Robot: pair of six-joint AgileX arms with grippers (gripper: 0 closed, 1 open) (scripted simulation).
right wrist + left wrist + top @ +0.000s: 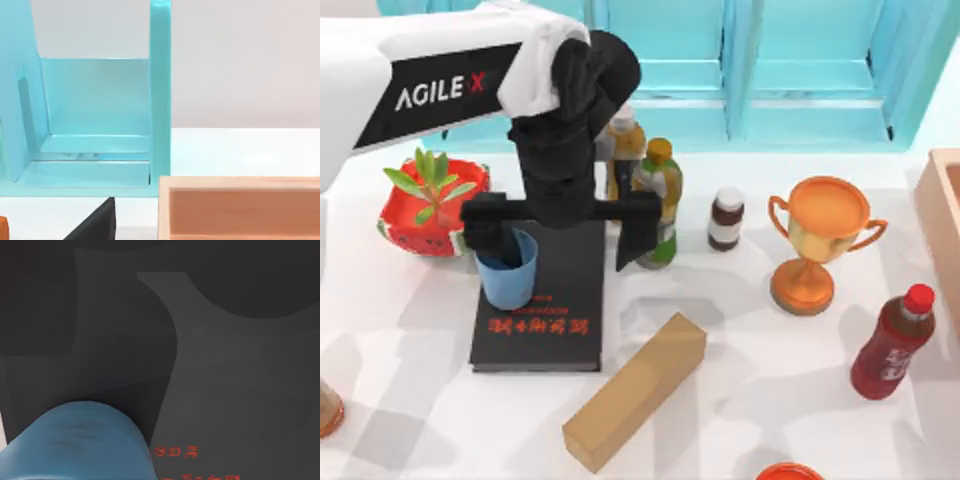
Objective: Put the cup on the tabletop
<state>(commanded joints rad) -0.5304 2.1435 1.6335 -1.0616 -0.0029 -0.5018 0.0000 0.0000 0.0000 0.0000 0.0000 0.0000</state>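
The left gripper [560, 240] hung over the black book [545, 320], its two black fingers spread wide apart. The finger [485, 235] at the nine o'clock end dipped inside the mouth of the cup [508, 268], at or against the rim; the other finger [640, 232] hung free off the book's three o'clock edge, in front of the bottles. Nothing was pinched between them.

The cup was a small light-blue tumbler without a handle, narrowing toward its base. It stood upright on the book's cover, near the ten o'clock corner, not yet on the tabletop [740, 380]. In the left wrist view the cup's blue wall [80, 445] lay close to the lens against the dark cover [235, 390], with red lettering [175, 451] just beside it.

The book lay flat on the white marbled tabletop, red lettering toward its six o'clock edge. At the book's five o'clock a tan cardboard box [635, 392] lay slantwise, just beside its corner. At three o'clock from the book, well apart, stood an orange-gold trophy [820, 240], and past it a red-capped bottle [892, 345].

Farther back, at the book's ten o'clock, sat a red watermelon-patterned pot with a green plant [430, 200]. At its one o'clock stood two yellow-green bottles [660, 190], and beside them a small brown bottle with a white cap [726, 218].

The right wrist view faced a turquoise frame [160, 90] and a wooden tray's rim [240, 182]; the right gripper's state could not be told.
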